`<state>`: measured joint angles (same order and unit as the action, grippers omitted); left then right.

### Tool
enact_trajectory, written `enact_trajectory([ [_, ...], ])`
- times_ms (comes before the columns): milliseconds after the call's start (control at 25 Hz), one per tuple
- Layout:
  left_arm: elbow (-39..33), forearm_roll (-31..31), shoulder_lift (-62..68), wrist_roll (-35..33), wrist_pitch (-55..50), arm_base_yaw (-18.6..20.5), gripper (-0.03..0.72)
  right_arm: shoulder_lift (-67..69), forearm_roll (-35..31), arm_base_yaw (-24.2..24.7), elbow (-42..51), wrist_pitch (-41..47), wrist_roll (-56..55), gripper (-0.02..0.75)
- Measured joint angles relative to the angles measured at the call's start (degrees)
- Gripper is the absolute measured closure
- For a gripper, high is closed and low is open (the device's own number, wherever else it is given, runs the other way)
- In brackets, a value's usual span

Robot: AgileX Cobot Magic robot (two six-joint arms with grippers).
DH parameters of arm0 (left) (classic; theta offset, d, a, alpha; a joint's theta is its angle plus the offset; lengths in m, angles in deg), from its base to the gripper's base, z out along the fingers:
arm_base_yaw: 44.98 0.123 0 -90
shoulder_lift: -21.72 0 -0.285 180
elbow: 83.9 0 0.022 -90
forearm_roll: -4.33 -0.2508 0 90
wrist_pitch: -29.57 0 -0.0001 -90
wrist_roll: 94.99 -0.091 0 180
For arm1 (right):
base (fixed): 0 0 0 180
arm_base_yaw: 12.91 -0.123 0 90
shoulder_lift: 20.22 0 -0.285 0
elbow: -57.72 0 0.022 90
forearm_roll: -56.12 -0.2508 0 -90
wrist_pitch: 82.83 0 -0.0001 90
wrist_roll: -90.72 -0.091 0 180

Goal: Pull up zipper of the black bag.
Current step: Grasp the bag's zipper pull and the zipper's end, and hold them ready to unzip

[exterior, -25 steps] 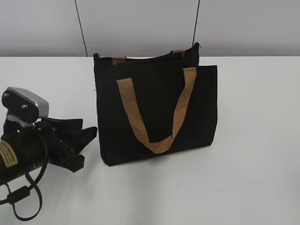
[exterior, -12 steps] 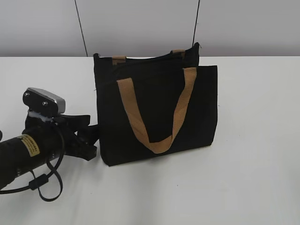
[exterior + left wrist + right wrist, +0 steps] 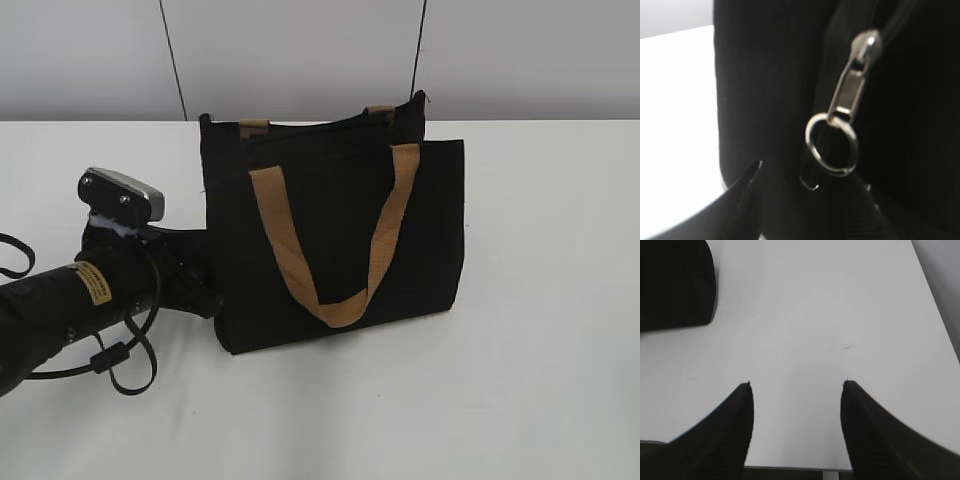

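Note:
The black bag [image 3: 430,220] stands upright on the white table, its tan front handle [image 3: 335,300] hanging down. In the left wrist view the silver zipper [image 3: 855,80] sits on the bag's side, its pull tab hanging down to a metal ring [image 3: 832,145]. My left gripper [image 3: 810,175] is open, with its dark fingertips [image 3: 752,175] just below the ring on either side and nothing held. In the exterior view it presses against the bag's left side [image 3: 207,285]. My right gripper [image 3: 796,384] is open and empty over bare table, out of the exterior view.
The white table [image 3: 540,380] stretches to the right and in front of the bag. A grey wall stands behind. A corner of the bag [image 3: 675,285] shows at the top left of the right wrist view; the table's near edge [image 3: 795,469] lies below the fingers.
My left arm has moved right and a little down, from beside the bag until its gripper is against the bag's left side. The bag has not moved.

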<state>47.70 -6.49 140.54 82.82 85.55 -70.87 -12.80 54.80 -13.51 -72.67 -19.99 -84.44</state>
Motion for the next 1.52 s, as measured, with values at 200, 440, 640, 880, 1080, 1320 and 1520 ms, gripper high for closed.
enact_trajectory([
  [200, 1.74, -1.57, 2.02, 0.04, -0.28, 0.0, 0.327, 0.0, 0.0, 0.0, 0.0, 0.0, 0.0, 0.303],
  [440, 2.88, -1.98, 2.54, 0.04, -0.47, 0.17, 0.344, 0.0, 0.0, 0.0, 0.0, 0.0, 0.0, 0.303],
  [640, 3.06, -2.2, 2.54, 0.04, -0.7, 0.17, 0.542, 0.0, 0.0, 0.0, 0.0, 0.0, 0.0, 0.303],
  [880, 3.17, -2.06, 2.37, 0.04, -1.86, 0.17, 0.663, 0.0, 0.0, 0.0, 0.0, 0.0, 0.0, 0.303],
  [1080, 3.04, -2.0, -3.21, 0.04, -9.99, 0.17, 0.663, 0.0, 0.0, 0.0, 0.0, 0.0, 0.0, 0.303],
  [1320, 0.78, -2.0, -14.46, 0.04, -18.6, 0.17, 0.664, 0.0, 0.0, 0.0, 0.0, 0.0, 0.0, 0.303],
  [1520, 0.59, -2.0, -22.27, 0.04, -24.54, 0.17, 0.665, 0.0, 0.0, 0.0, 0.0, 0.0, 0.0, 0.303],
])
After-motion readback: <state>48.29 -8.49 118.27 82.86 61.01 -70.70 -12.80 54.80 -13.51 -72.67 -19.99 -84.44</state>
